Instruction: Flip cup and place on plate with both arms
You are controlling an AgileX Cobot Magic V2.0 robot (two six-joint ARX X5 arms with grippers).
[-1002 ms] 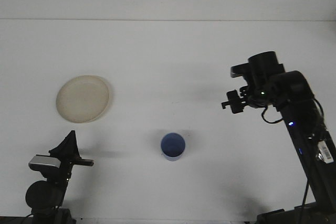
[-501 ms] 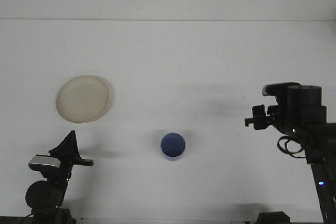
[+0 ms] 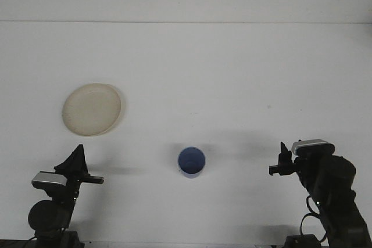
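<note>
- The desk (image 3: 192, 68) is plain white and takes up almost the whole view; its far edge runs straight across the top.
- The cup (image 3: 191, 162) is blue and stands upright with its mouth up, on the desk close to the near edge and about midway between the left and right edges.
- The plate (image 3: 92, 109) is pale cream and round. It lies flat on the left half of the desk, farther back than the cup and well apart from it.
- The left gripper (image 3: 77, 161) sits low at the near left corner of the desk, its dark fingers pointing up and back. Nothing is between them, but I cannot tell how wide they stand.
- The right gripper (image 3: 282, 161) sits low near the near right corner, pointing left toward the cup and well apart from it. It has hold of nothing; how wide its fingers stand I cannot tell.
- Neither gripper touches the cup or the plate.
</note>
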